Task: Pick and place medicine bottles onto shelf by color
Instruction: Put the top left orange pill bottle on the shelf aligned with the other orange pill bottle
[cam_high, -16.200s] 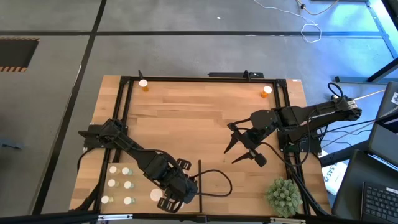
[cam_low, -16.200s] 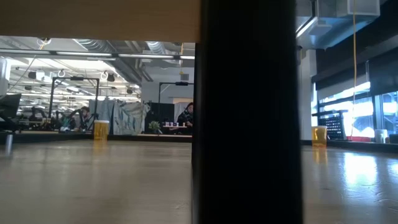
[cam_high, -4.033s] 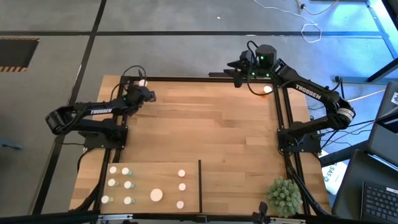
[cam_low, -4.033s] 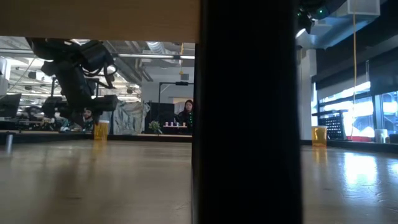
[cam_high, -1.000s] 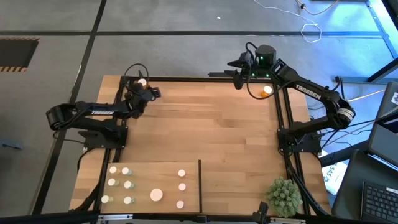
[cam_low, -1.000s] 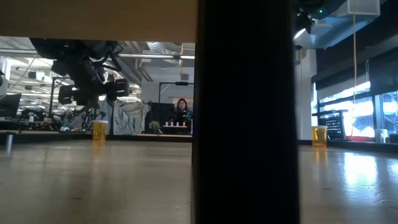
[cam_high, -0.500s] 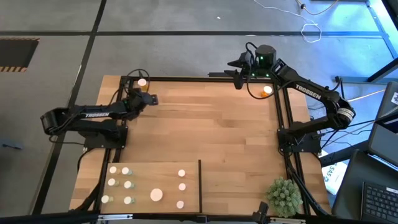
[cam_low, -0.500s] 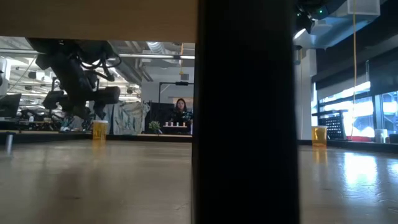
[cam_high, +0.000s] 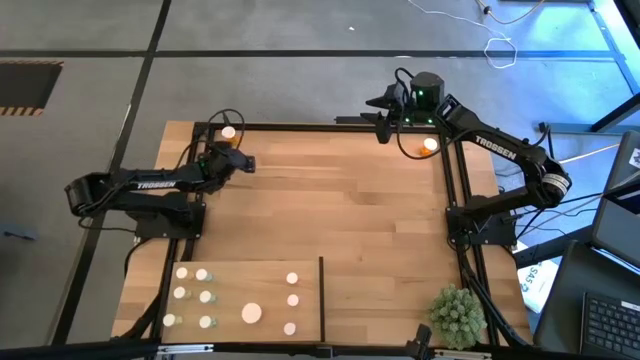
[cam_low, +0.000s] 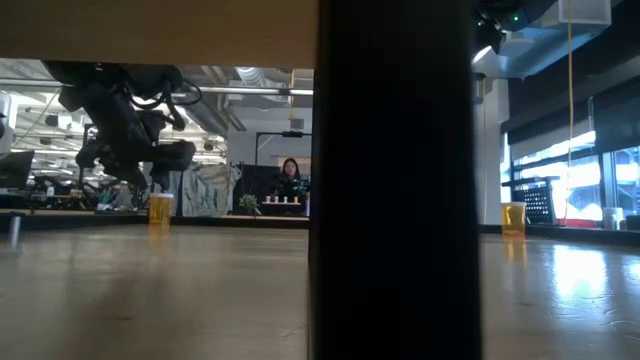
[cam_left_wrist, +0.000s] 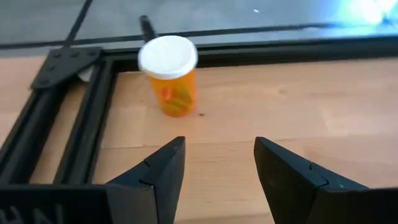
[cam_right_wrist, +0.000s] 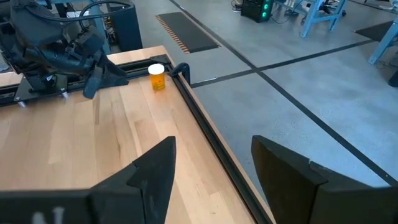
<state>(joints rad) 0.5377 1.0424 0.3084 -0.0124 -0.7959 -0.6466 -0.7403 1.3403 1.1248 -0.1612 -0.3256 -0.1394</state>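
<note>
An orange medicine bottle (cam_left_wrist: 169, 81) with a white cap stands upright in the table's far left corner (cam_high: 229, 133). My left gripper (cam_left_wrist: 217, 168) hovers open just short of it (cam_high: 243, 161), its fingers aimed past the bottle's right side and touching nothing. A second orange bottle (cam_high: 430, 145) stands at the far right. My right gripper (cam_right_wrist: 214, 168) hangs open, high above the far edge (cam_high: 381, 112). The shelf (cam_high: 250, 280) lies at the near left, with several white-capped bottles (cam_high: 205, 297) standing on it beside its dark divider (cam_high: 321, 298).
A black metal frame (cam_high: 330, 127) runs along the table's edges, close behind both orange bottles. A spiky green plant ball (cam_high: 455, 315) sits at the near right corner. The bare planked middle of the table (cam_high: 340, 210) lies between the arms. In the low view the divider (cam_low: 395, 180) blocks the centre.
My left gripper has moved from over the near-left shelf toward the table's far left corner, come down lower, turned and opened wider, and is now next to the far-left orange bottle. The bottle has not moved.
</note>
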